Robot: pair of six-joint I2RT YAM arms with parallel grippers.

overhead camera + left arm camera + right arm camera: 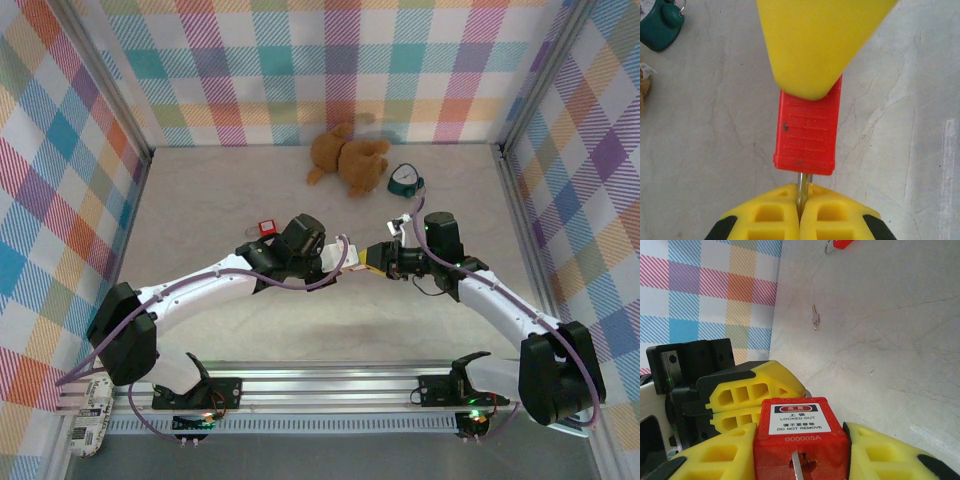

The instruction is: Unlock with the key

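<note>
At lower centre of the left wrist view, the left gripper point(801, 197) pinches the shackle of the padlock point(807, 132) clamped by the right gripper point(800, 452); pull it axially, without side load.

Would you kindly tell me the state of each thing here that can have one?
left pincer: shut on the padlock's shackle.
right pincer: shut on the red padlock.
key: inserted in the padlock's end.
red padlock: gripped, shackle in view.
second red padlock: lying on the table.
loose key: lying flat on the table.
teddy bear: lying down.
</note>
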